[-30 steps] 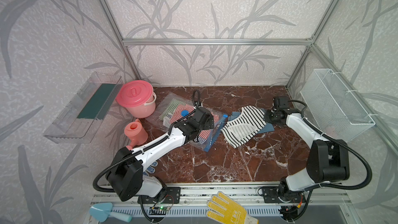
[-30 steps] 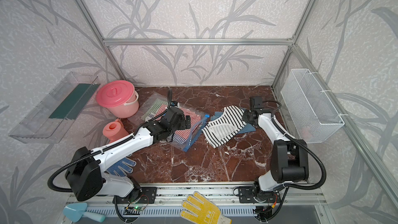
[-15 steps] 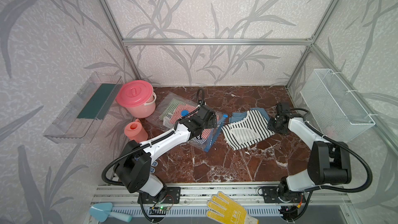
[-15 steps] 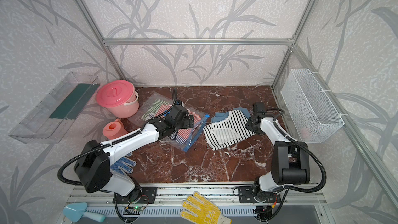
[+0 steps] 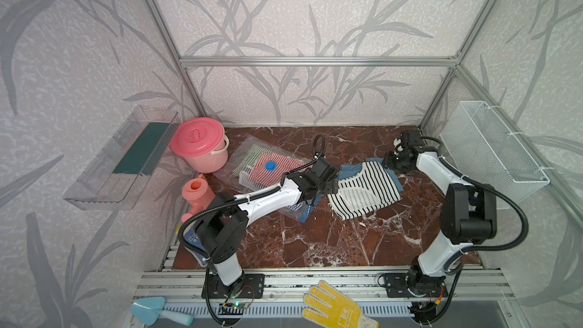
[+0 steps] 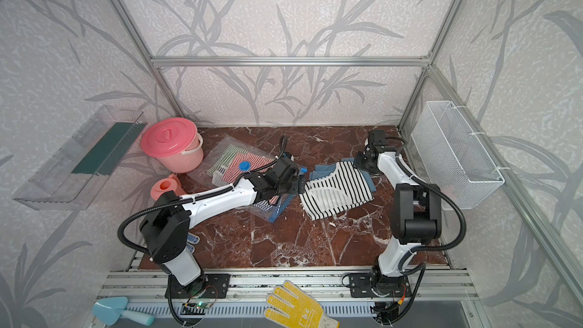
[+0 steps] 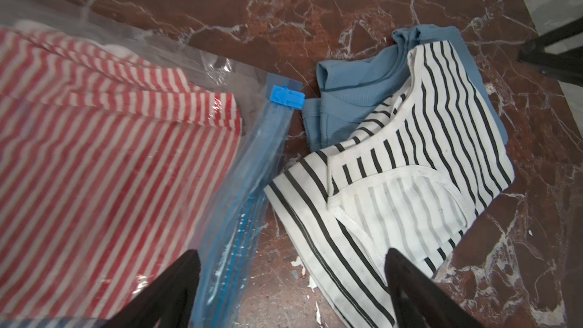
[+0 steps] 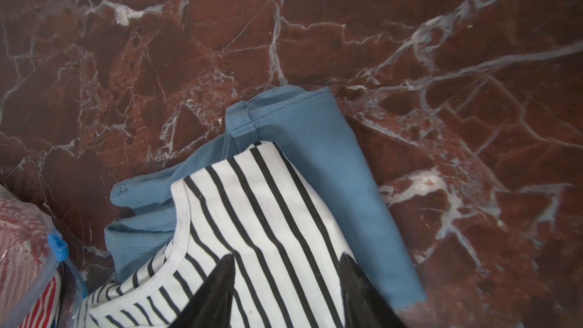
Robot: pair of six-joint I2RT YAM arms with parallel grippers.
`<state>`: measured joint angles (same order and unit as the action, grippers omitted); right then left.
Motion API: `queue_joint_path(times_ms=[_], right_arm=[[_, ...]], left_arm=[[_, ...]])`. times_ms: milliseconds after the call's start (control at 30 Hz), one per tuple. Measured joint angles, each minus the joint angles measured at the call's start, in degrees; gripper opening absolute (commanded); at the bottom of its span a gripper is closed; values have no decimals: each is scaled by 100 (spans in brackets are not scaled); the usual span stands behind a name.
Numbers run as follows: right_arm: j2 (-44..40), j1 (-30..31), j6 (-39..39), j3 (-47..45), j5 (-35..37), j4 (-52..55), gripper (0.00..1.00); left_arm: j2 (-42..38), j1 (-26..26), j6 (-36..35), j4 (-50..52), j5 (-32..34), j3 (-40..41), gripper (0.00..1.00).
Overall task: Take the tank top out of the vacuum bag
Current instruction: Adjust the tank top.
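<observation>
The striped tank top (image 5: 366, 189) lies on the table (image 5: 315, 241) at three o'clock of the vacuum bag (image 5: 249, 156), outside it, atop a blue garment (image 7: 344, 89). Left fingers (image 7: 176, 279) spread wide; right fingers (image 8: 217, 285) parted over the tank top.

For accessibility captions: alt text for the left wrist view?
A striped tank top lies outside the vacuum bag, atop a blue garment on the marble table. The bag holds red-striped clothing; the left gripper has its jaws open.
</observation>
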<state>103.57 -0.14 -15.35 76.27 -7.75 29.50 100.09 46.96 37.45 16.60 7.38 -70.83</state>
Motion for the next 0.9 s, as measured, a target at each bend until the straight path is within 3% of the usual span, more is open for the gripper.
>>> queue_joint_path(times_ms=[267,667,900], right_arm=[[1294,334,291,1019,22,175,61],[1355,411,297,1038,369,249,60],[1355,411,232,1008,420,216,59]], left_arm=[[925,-24,378,-26,-271,-330,89],[1246,-42,990,-238,-966,-546,83],[1491,85,1241,-170,-1056,-695,83]])
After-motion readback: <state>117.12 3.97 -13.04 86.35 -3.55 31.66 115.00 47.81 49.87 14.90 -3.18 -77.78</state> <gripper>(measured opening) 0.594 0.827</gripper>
